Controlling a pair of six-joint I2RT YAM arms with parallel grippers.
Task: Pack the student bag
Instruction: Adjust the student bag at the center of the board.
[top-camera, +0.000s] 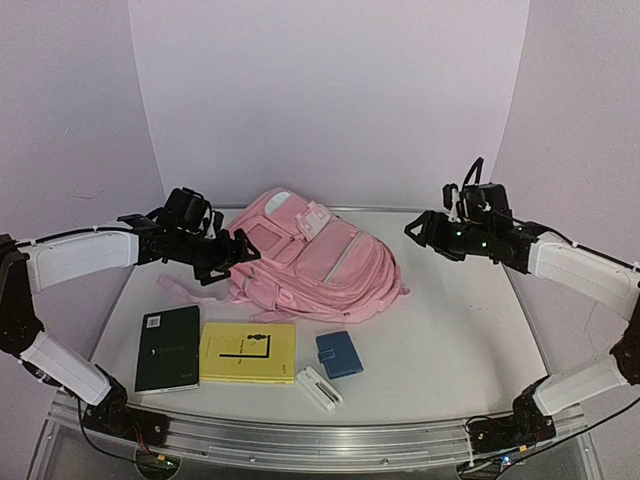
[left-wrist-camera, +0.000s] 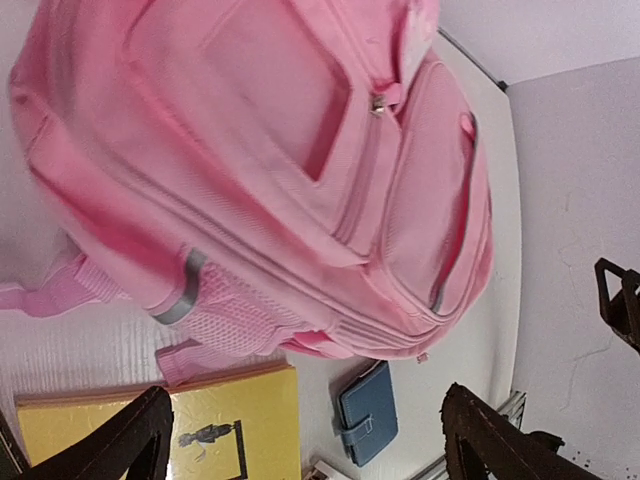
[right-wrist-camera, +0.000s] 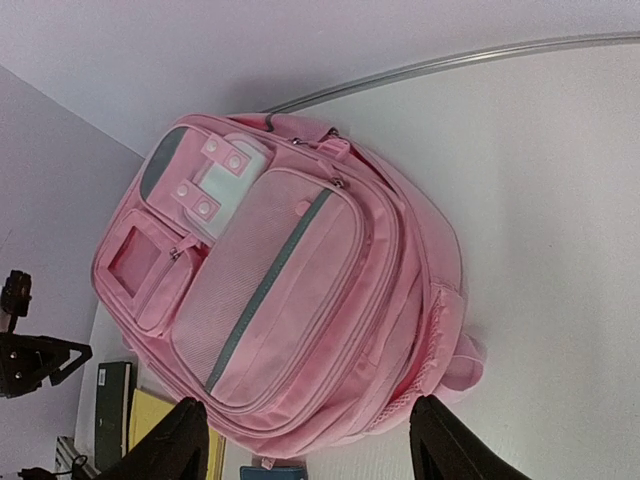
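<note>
The pink student bag (top-camera: 312, 262) lies flat at the middle back of the table, front pockets and grey strips facing up. It fills the left wrist view (left-wrist-camera: 270, 170) and the right wrist view (right-wrist-camera: 290, 290). My left gripper (top-camera: 238, 252) hovers open at the bag's left edge, touching nothing; its jaws stand wide apart in the left wrist view (left-wrist-camera: 305, 440). My right gripper (top-camera: 416, 229) hovers part open just right of the bag, above the table; it is part open and empty in the right wrist view (right-wrist-camera: 315, 445).
In front of the bag lie a dark green notebook (top-camera: 168, 348), a yellow book (top-camera: 248, 352), a blue wallet (top-camera: 340, 354) and a small white case (top-camera: 320, 388). The yellow book (left-wrist-camera: 230, 425) and the wallet (left-wrist-camera: 366, 413) also show in the left wrist view.
</note>
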